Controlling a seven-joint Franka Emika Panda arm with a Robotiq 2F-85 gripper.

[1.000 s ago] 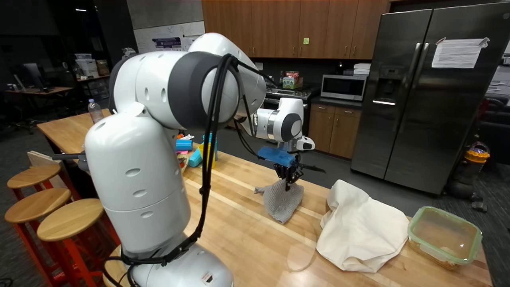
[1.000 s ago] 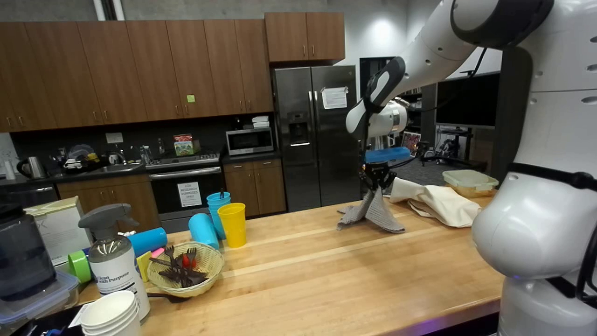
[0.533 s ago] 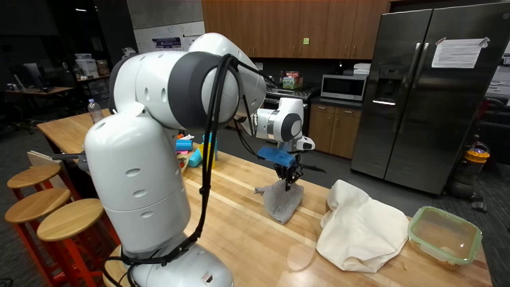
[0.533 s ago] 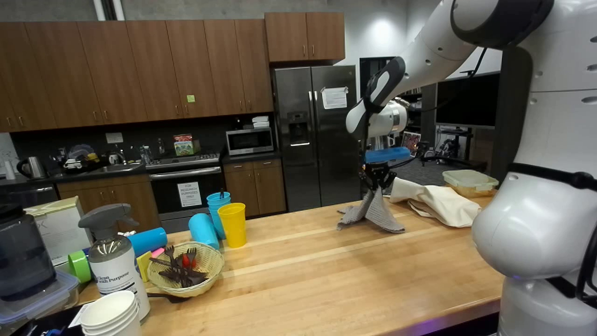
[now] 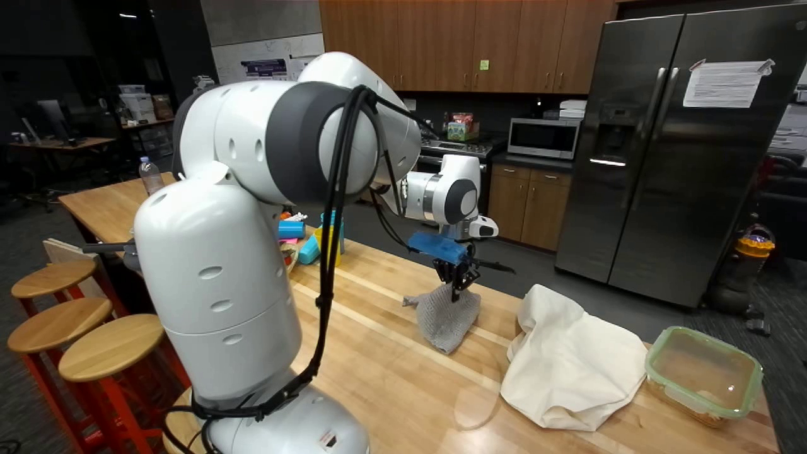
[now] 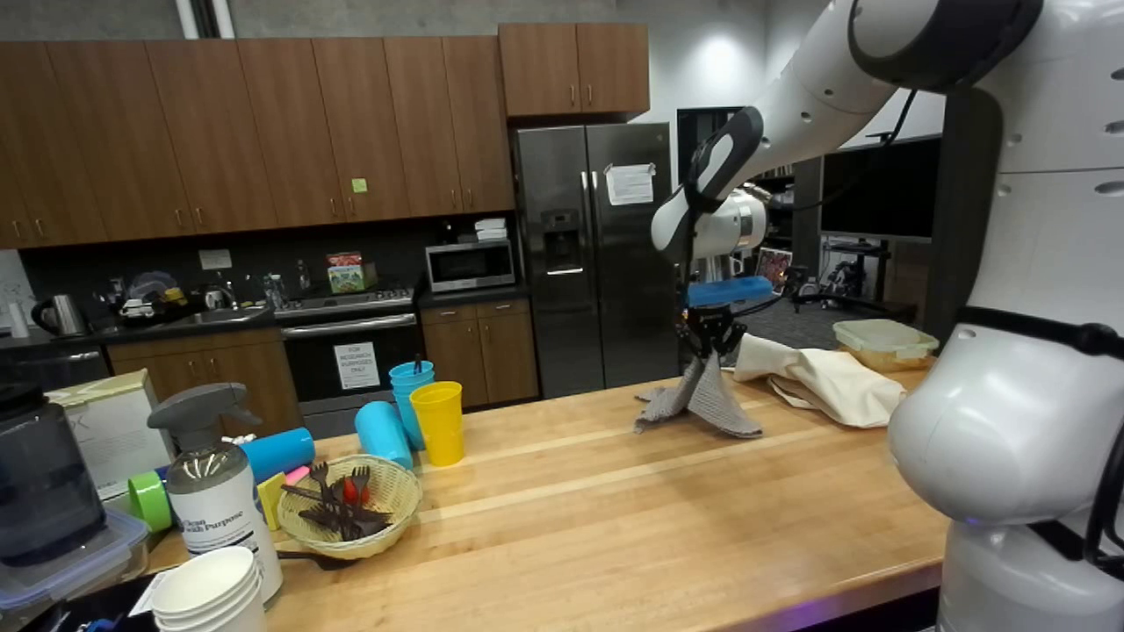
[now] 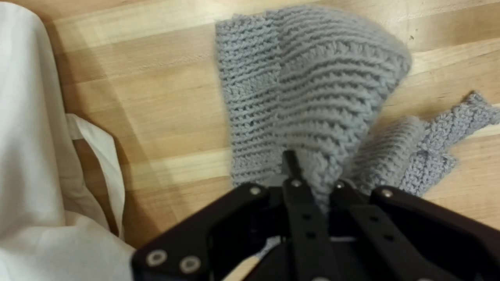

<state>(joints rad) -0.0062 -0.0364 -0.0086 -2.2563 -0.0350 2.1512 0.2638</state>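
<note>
A gray cloth (image 7: 328,89) stood up like a little tent

The gray cloth was on the wooden table (image 6: 615,527), with its top pulled up to a point and its lower edges spread on the wood. It was soft gray all over and looked knitted, with bumpy stitches in neat rows, like a warm scarf. In the wrist view, a wide part reached away from the gripper (image 5: 455,294). One side of that part was flat, with a straight edge and tiny holes between the stitches. The other side puffed up round, and its thick ribs bent in curves. A smaller part was bunched up next to it, with a narrow end poking out. In an exterior view, the gray cloth seemed to have two legs with a gap between them, and one leg was wider.

The black gripper pointed down and was squeezed tight on the top of the gray cloth, so the knit was pinched between its fingers (image 7: 308,230).

A cream bag (image 5: 574,366) lay crumpled near the gray cloth but apart from it. Its thin strap (image 7: 108,156) curled out on that side. Just beside the bag sat a lidded box (image 5: 703,375) with a green rim. Well apart, a basket (image 6: 402,500) held dark forks (image 6: 347,511), near a yellow cup (image 6: 437,423) that stood upright
</note>
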